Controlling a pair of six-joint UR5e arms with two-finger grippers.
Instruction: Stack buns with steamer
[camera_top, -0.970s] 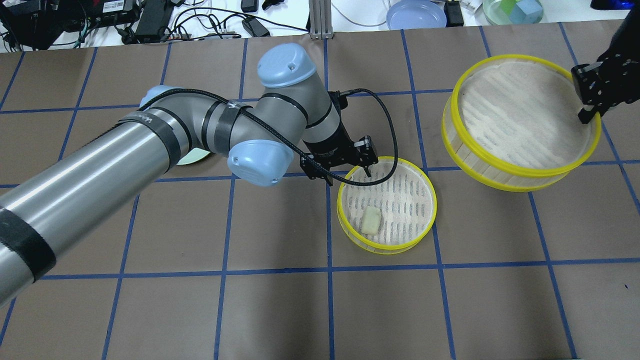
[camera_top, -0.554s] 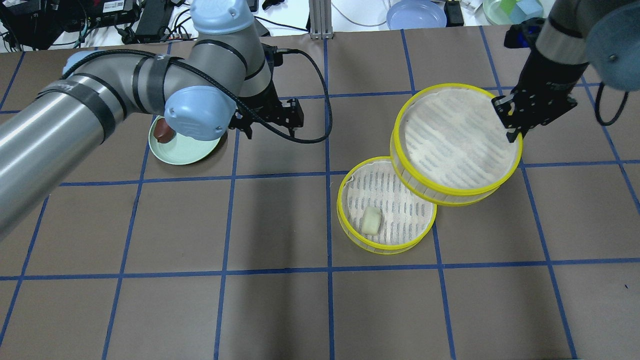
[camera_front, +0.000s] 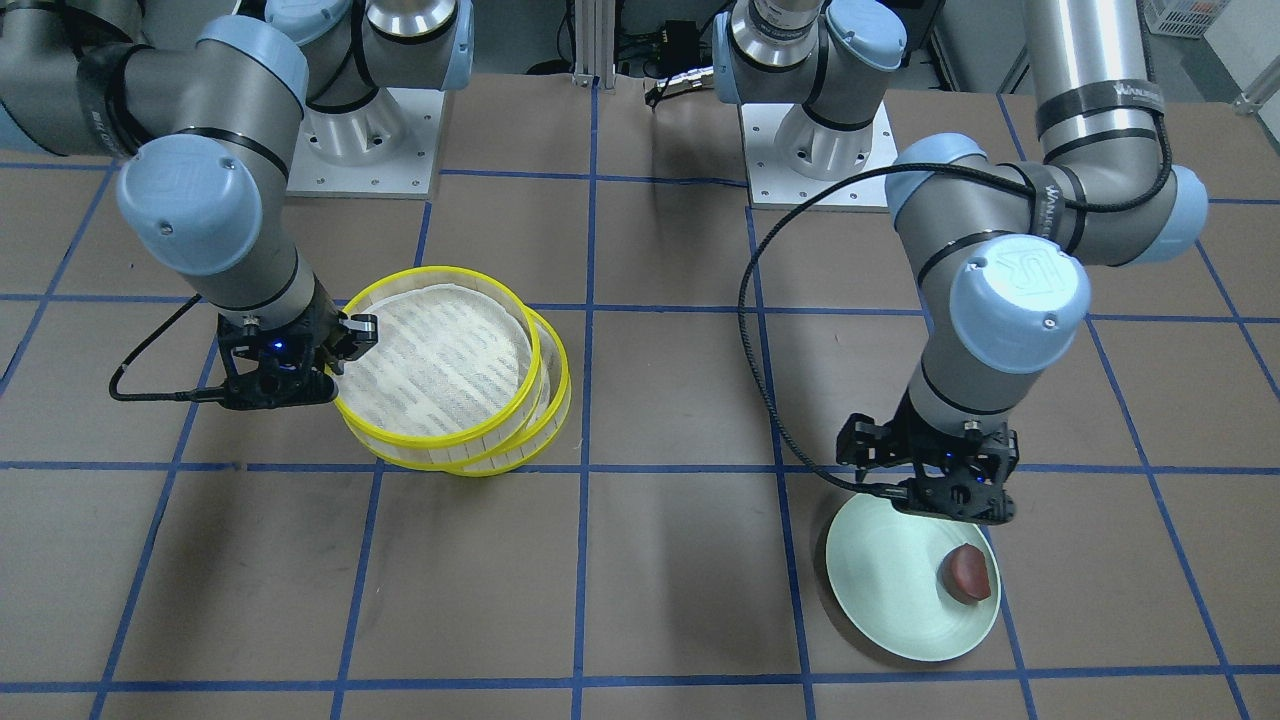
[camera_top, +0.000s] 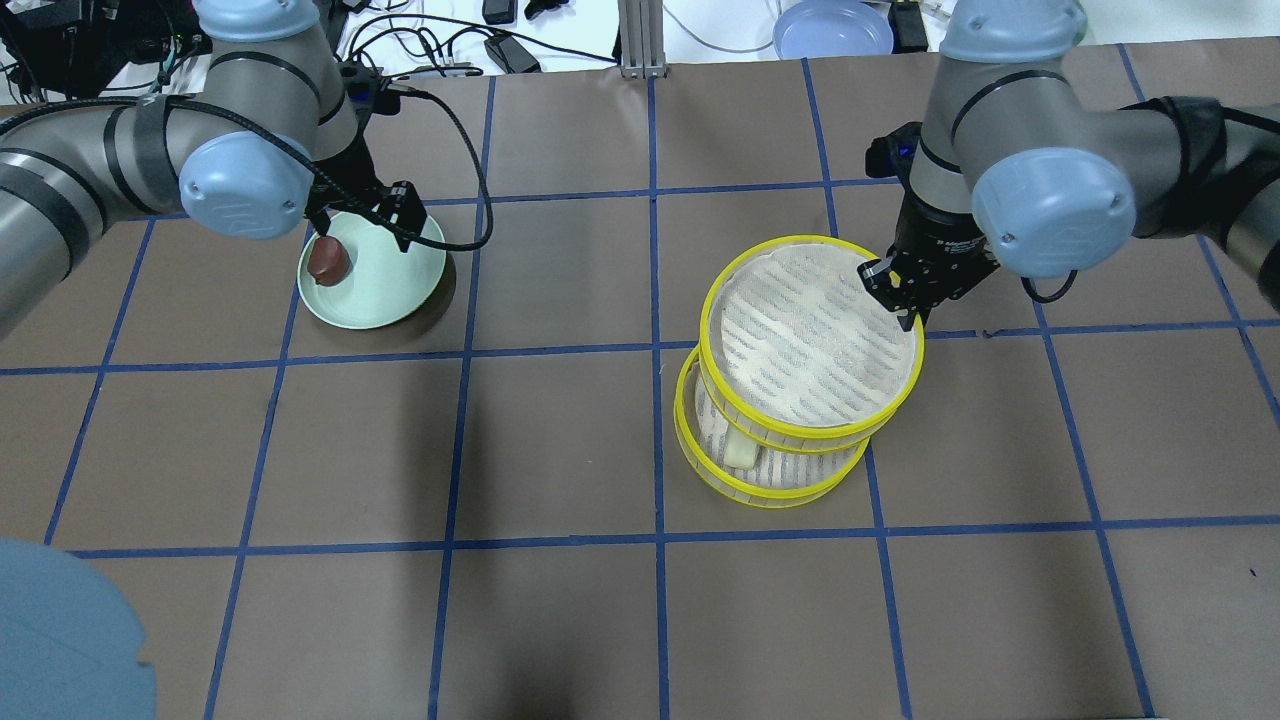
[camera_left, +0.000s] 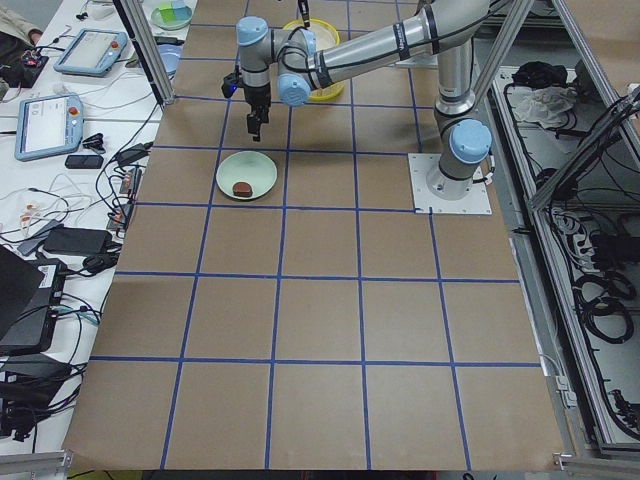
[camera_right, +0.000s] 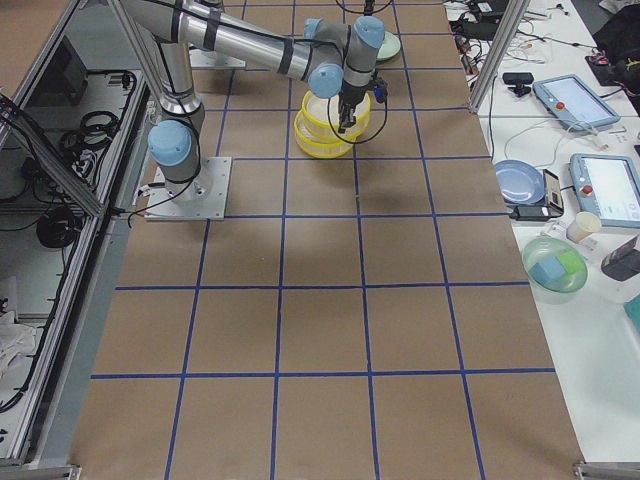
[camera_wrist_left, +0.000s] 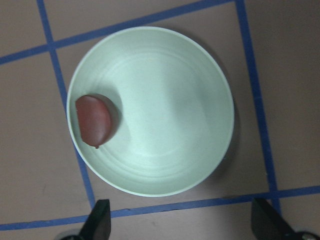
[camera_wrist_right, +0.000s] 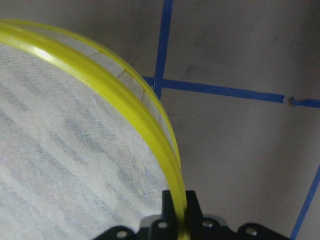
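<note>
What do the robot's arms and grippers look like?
The left arm and right arm are silver-grey tubes with pale blue joint caps, black bands and white lettering; a black cable loops to each wrist. The left gripper and right gripper are black throughout.

My left arm and right arm are showing grey metal tubes, with pale blue round caps covering each joint and carrying a raised logo. Black bands are wrapping the tubes, one bearing white lettering too small to read. A black cable is looping along each arm. My left gripper and right gripper are looking black, each glowing with a small blue light. Screws are dotting my pale base plates.
</note>
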